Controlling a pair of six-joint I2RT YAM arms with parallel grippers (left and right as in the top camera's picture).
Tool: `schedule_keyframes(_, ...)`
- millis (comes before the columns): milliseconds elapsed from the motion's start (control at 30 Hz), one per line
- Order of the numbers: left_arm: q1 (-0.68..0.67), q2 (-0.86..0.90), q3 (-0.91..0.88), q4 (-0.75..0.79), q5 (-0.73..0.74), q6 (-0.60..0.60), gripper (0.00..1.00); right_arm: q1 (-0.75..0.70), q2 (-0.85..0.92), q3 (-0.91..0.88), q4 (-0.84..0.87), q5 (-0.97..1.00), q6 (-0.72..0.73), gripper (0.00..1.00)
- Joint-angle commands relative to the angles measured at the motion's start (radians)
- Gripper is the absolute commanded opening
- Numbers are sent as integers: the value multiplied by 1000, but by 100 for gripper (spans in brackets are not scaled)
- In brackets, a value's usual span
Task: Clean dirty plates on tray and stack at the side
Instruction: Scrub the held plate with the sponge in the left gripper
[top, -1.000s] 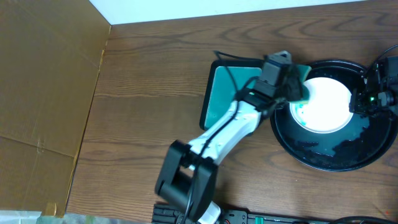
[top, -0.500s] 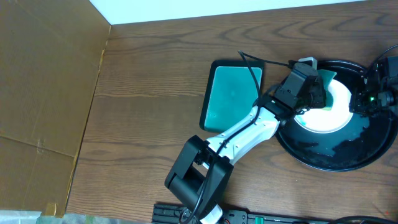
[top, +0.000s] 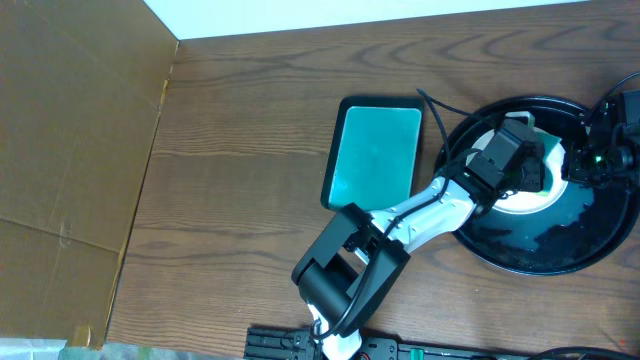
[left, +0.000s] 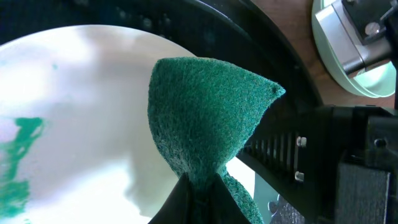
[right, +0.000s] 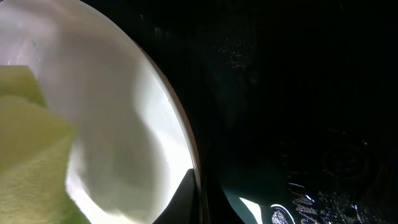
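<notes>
Looking down on a wooden table (top: 250, 150), the overhead view showed a large glossy black tray (top: 520, 255) at the right side, with a rectangular teal dish (top: 375, 150) just beside it on the left. A round white plate (left: 81, 93) lay on the tray, towards its upper half. Whether other plates lay beneath it could not be told.

The left gripper (left: 198, 196) reached over the plate, its fingers pressed together on the lower corner of a green scouring pad (left: 205, 118). The pad stood up from the pinch in a folded cone, just above the plate's surface. A teal smear (left: 25, 134) marked the plate at the left of the wrist view, apart from the pad.

The right gripper (right: 194, 196) sat at the plate's far right edge, fingers closed and apparently nipping the thin rim to steady it.

The plate looked stiff, smooth and probably slippery, perhaps breakable. It seemed light enough for one arm to lift. The raised rim looked the only sensible place to take hold, since the flat centre offered nothing to pinch. On the shiny tray it would likely slide under scrubbing unless held. The pad looked soft and springy, so it would bend rather than push hard, and needed pressing flat onto the smear.
</notes>
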Motion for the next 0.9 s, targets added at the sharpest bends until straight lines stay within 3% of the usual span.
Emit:
schedule_keyframes(0,2,35,0,1,-95,-3,7,21,25,16,-2,3,10,1)
schedule_keyframes(267,4,119,0,-18,-269,161,7,22,25,16,-5,3,9,1)
schedule_keyframes(500,38,126,0,-127,-481,173,7,22,25,16,-9,7,9,1)
schedule_keyframes(867,143,96,5,-135,-484,326,7,22,25,16,-13,11,5,1)
